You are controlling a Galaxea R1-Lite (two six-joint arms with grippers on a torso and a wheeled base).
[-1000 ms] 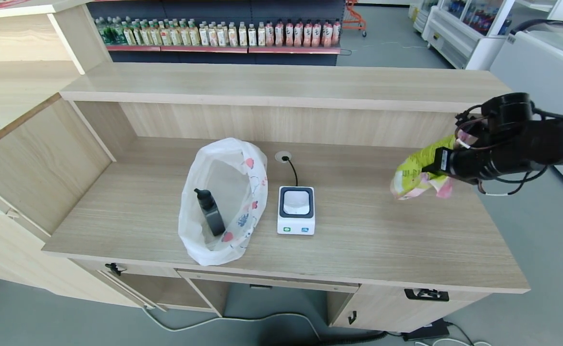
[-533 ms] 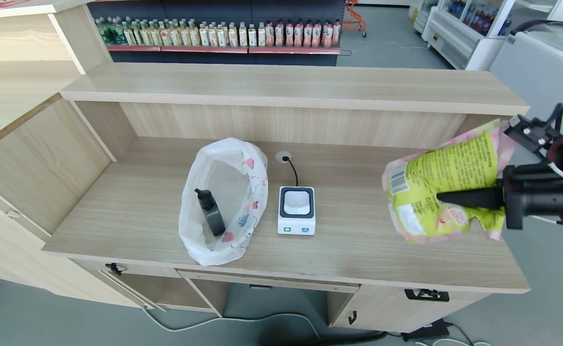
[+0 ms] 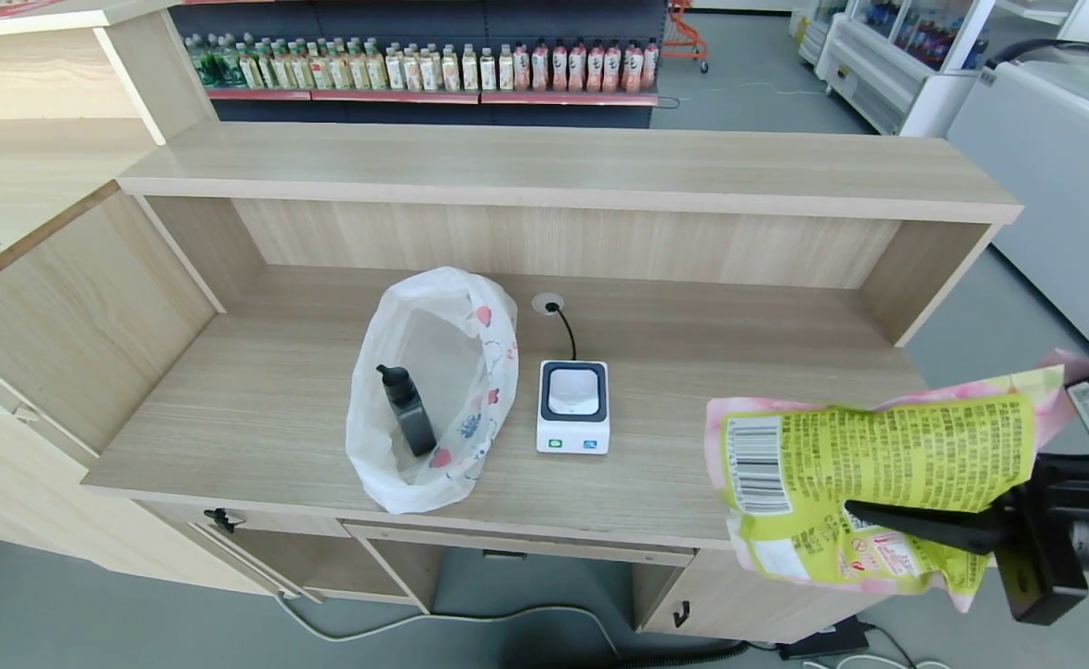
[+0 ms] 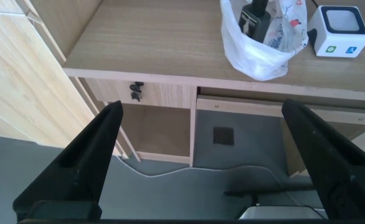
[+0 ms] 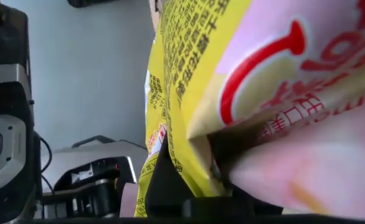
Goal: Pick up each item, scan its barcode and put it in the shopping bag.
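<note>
My right gripper (image 3: 888, 520) is shut on a yellow-green and pink snack bag (image 3: 870, 465), held in the air past the counter's front right corner with its barcode facing up at the bag's left end. The right wrist view looks along that snack bag (image 5: 245, 93) from very close. A white barcode scanner (image 3: 573, 406) sits mid-counter. To its left stands the white shopping bag (image 3: 442, 372) with a dark pump bottle (image 3: 407, 411) inside. My left gripper (image 4: 201, 162) hangs open in front of the counter, higher than the shopping bag (image 4: 263, 37) and scanner (image 4: 339, 25).
The wooden counter (image 3: 693, 446) has a raised back ledge and side walls. A cable runs from the scanner to a grommet (image 3: 547, 302) behind it. Drink shelves and freezers stand in the room beyond. Drawers and a cable lie under the counter front (image 4: 232, 124).
My right arm has swung the snack bag from above the counter's right end up and toward me, turning it so the barcode side faces up. The shopping bag and scanner stayed put.
</note>
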